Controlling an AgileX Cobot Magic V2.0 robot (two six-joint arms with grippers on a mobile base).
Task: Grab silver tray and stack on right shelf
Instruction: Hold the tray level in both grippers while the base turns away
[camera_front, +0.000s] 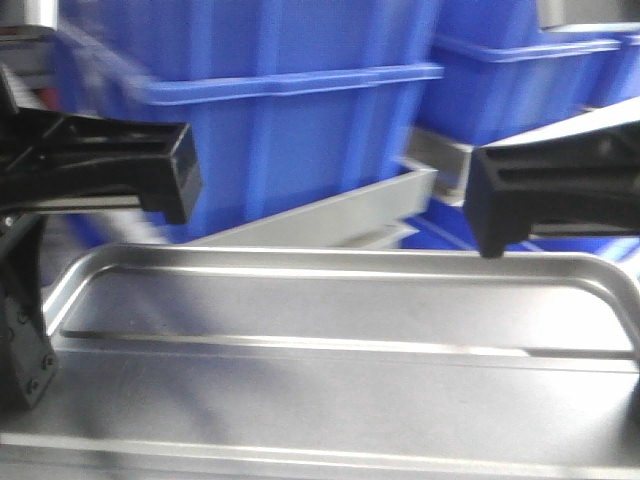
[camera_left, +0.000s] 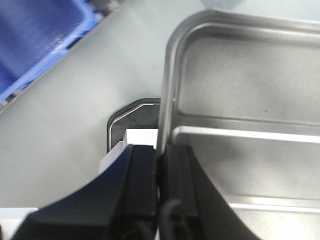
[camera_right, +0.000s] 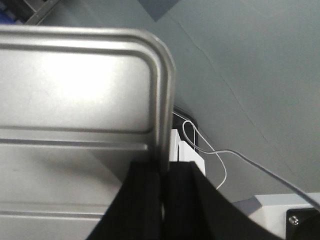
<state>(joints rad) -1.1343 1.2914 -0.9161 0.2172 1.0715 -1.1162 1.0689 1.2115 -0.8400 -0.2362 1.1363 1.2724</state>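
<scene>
Silver tray (camera_front: 340, 400): shiny metal, rounded corners, low rim, raised ridges along floor. Held aloft before blue plastic bins (camera_front: 300, 120). Left gripper (camera_left: 161, 155) pinches one end rim; right gripper (camera_right: 162, 172) pinches opposite rim (black fingers, both). Front view blurred; tray's near edge cut off.

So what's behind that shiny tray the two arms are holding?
Blue plastic bins stacked up, and a grey metal ledge slanting between them. The silver tray hides only part of what they stand on.
</scene>
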